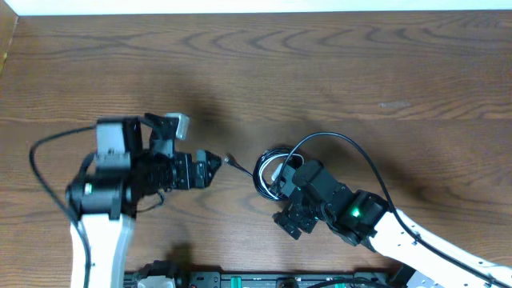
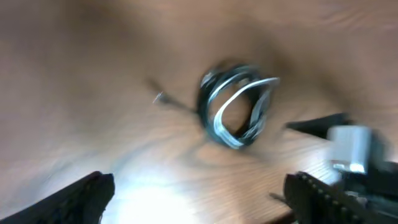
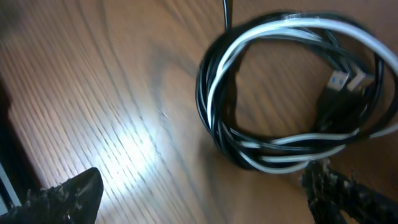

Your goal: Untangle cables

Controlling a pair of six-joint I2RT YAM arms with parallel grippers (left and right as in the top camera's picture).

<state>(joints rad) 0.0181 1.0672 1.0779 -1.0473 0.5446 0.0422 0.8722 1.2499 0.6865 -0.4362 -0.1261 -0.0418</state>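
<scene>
I see a glossy wood-grain table (image 1: 320,64) with coiled cables (image 1: 270,170) on it; left gripper (image 2: 199,186) and right gripper (image 3: 202,186) gape empty.

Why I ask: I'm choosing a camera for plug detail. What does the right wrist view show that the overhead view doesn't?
Only the right wrist view: the cables as separate black and white strands wound together, and plug ends, one blue-tipped, inside the coil. Only the overhead view: the left gripper pointing at the coil, and a loose end stretched toward it. Both: the coil lying on the wooden table, the right gripper close by.
</scene>
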